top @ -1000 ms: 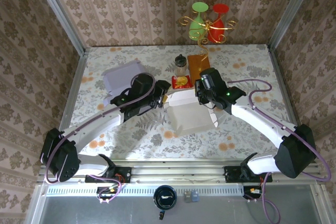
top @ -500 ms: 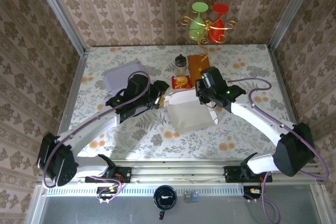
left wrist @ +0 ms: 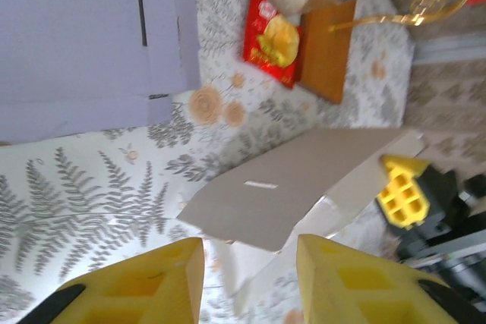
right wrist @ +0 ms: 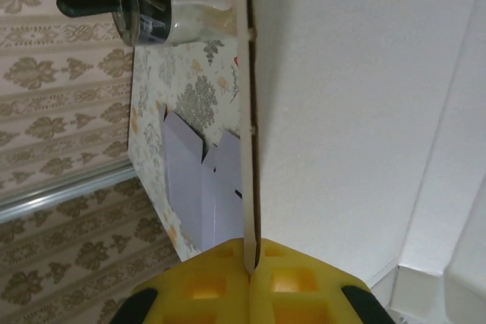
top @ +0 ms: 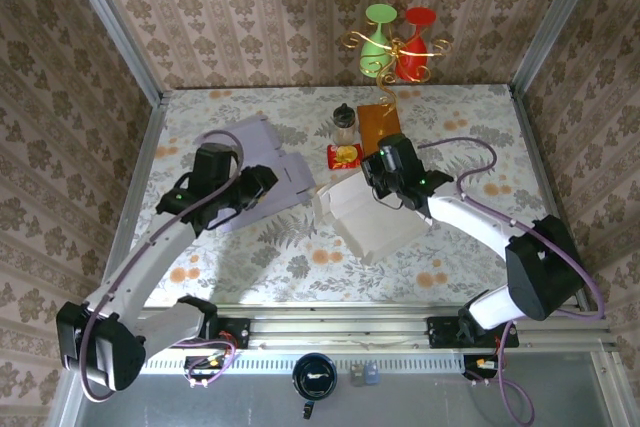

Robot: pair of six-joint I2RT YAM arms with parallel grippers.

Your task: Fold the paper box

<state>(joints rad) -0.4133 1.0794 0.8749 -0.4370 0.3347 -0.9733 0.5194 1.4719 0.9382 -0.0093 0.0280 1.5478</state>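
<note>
**Right gripper pinched on a box flap, left gripper open beside it**

Your paper box (top: pixel 372 219) lies near the middle of the floral table (top: pixel 470 137). It is partly folded, white inside, with a flap raised on its far side. Your right gripper (top: pixel 382 193) sits at that far edge of the box. In the right wrist view its yellow fingers (right wrist: pixel 197 286) are pressed together on the thin edge of a cardboard panel. The panel rises straight up out of the pinch, and the box's white inner face spreads to the right of it.

Your left gripper (top: pixel 265 182) is off to the left of the box, apart from it, over the flat lavender cardboard sheet (top: pixel 262 152). In its wrist view the two yellow fingers (left wrist: pixel 144 290) stand apart with a clear gap and nothing between them. Beyond the gap you see the dull brown-grey outer face of the box flap, with one yellow finger of the right gripper at its right end. From overhead the left fingertips are dark against the sheet, but they do not touch it and hang well above it.

Behind the box, a red snack packet (top: pixel 345 155) lies just beside a wooden board (top: pixel 380 127). A glass jar (top: pixel 345 123) with a black lid stands next to them. At the back edge a gold wire stand (top: pixel 395 47) holds a green glass and a red glass.
</note>
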